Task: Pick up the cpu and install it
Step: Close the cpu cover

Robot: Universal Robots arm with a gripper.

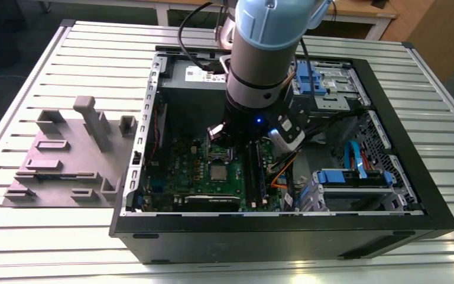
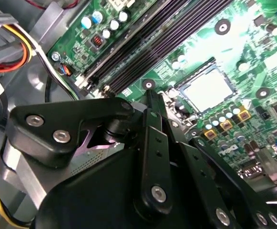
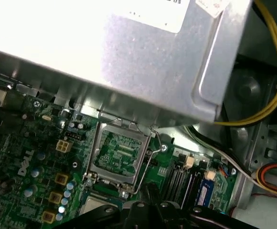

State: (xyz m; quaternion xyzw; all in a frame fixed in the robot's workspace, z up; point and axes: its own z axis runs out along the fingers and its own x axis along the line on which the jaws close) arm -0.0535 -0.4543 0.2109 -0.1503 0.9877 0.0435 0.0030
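Cpu [image 2: 209, 89]: lies flat in the socket on the motherboard [image 1: 187, 168], silvery top upward; free of the gripper; seen in the exterior view below the arm's wrist, towards the case's front edge
Gripper [image 3: 149, 195]: hangs inside the case above the board, just beside the socket; holds nothing visible; pressed together
Arm [image 1: 266, 53]: 1 unit, reaches down from above into the open case; hides part of the board in the exterior view
Socket frame [image 3: 119, 152]: metal, hinged up and open next to the cpu; thin wire lever [image 3: 145, 172] runs along 1 side
Memory slots [image 2: 148, 40]: long dark parallel rows, close to the socket
Power-supply box [image 3: 143, 62]: grey metal, overhangs the board edge near the raised frame
Cables [image 3: 267, 81]: yellow, red and black, run past the power-supply box
Computer case [image 1: 290, 228]: black, on its side, lid off; blue drive tabs [image 1: 345, 176] towards the exterior view's right
Fixture [image 1: 65, 160]: grey blocks, on the slatted table [image 1: 45, 242] at the exterior view's left, outside the case
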